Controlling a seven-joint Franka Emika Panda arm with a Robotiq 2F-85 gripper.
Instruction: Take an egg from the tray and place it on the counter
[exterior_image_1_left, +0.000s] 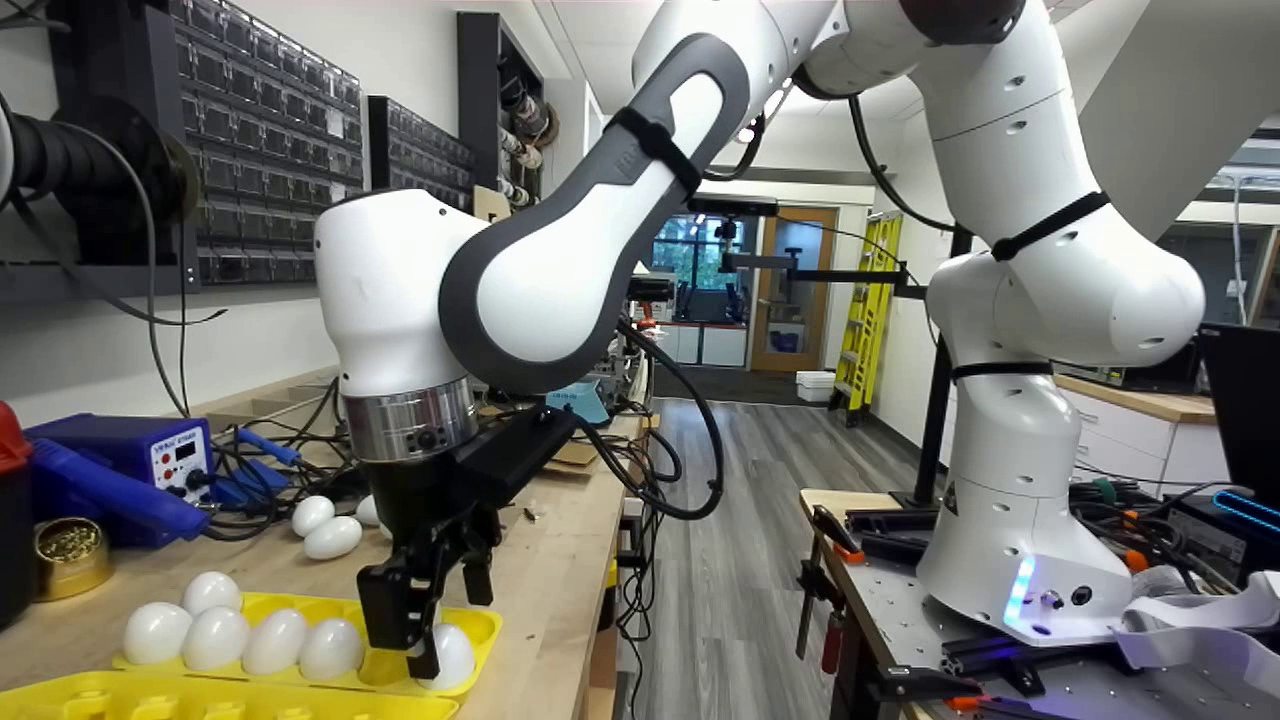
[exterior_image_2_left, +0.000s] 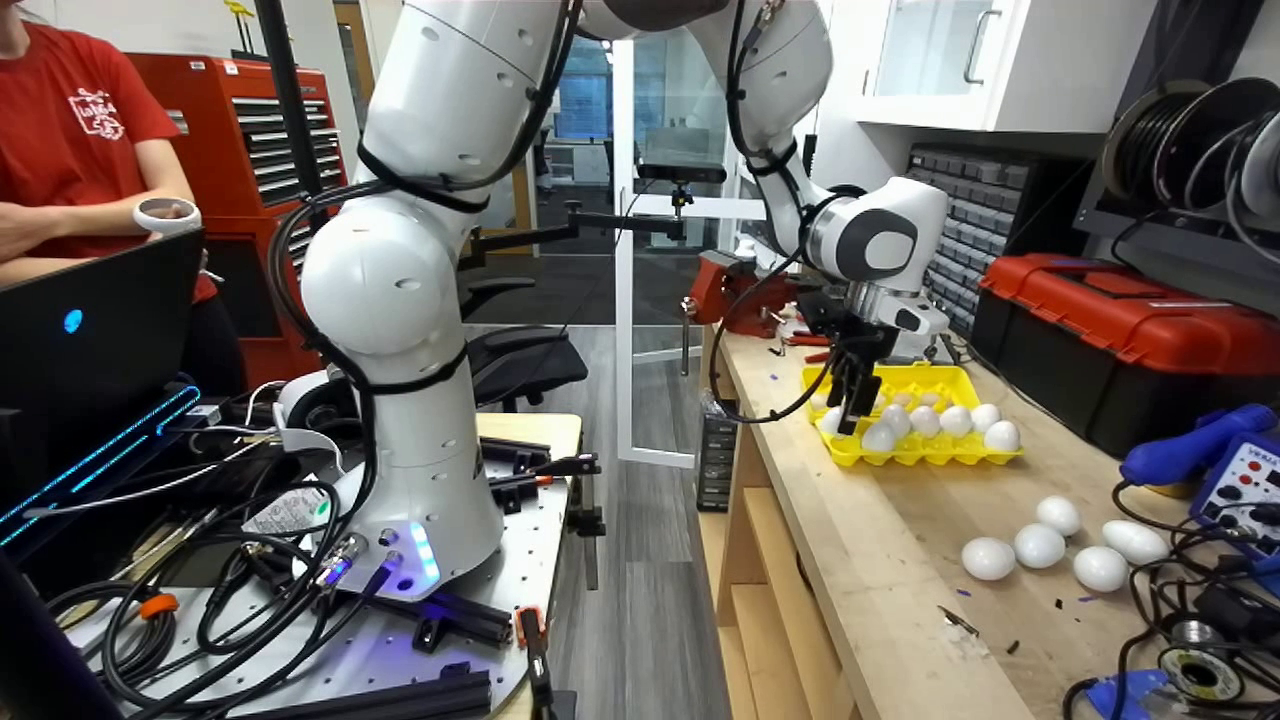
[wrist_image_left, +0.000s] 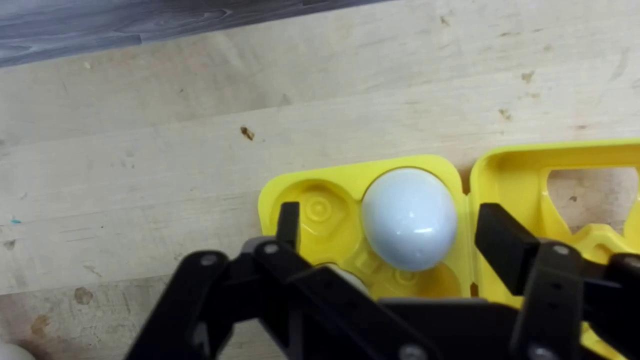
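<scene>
Wrist view shows the tool (wrist_image_left: 388, 216) with its two jaws spread apart, one egg (wrist_image_left: 409, 219) between them, a gap visible on either side. That egg sits at a corner of the single yellow tray (wrist_image_left: 350, 176); it is white, smooth and glossy, with bright highlights. On the bench (exterior_image_2_left: 890, 560), in an exterior view, five white eggs (exterior_image_2_left: 1039, 545) lie loose; the tray holds at least six, the exact count partly hidden.

Yellow ladder (exterior_image_1_left: 866, 312) beside door (exterior_image_1_left: 793, 290) — red-lidded toolbox (exterior_image_2_left: 1130, 335).
</scene>
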